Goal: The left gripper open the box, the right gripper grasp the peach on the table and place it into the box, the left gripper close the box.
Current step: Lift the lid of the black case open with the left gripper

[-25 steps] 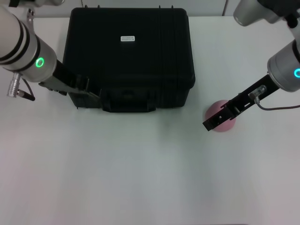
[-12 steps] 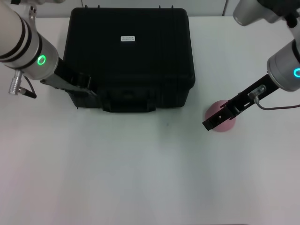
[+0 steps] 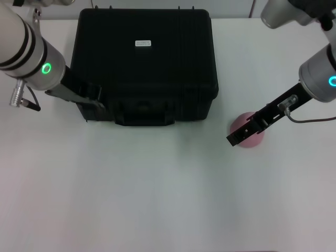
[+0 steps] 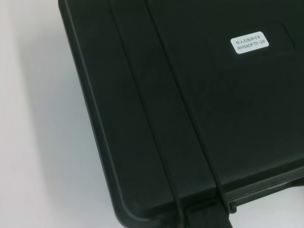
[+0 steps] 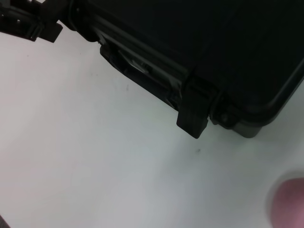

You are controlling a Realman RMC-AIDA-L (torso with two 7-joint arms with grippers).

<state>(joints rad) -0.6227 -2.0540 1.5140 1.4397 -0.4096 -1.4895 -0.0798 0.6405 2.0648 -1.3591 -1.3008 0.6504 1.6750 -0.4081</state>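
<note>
A white bench (image 3: 157,199) fills the head view, plain and bare in the lower half. In the upper middle of the frame stands the box (image 3: 144,63), a big black case with its lid down and a small white label (image 3: 143,43) on top. The left claw (image 3: 94,101) is at the front left corner of the box, close to the latch there. I cannot tell how far its fingers are apart, because black fingers lie against the black case. The peach (image 3: 248,132) sits on the bench at the right of the frame, well apart from the box. The right claw (image 3: 242,132) is directly over it. The fingers stand wide open above the fruit and do not press it.

In my judgement the lid is not yet opened, so this is the first step. One risk is that the left claw slips off the latch and only pushes the box, which would move it toward the back. Another risk is on the right: the peach is round and may roll away if the fingers close off-centre. If the right arm carries the fruit before the lid is up, it would meet the closed lid.
</note>
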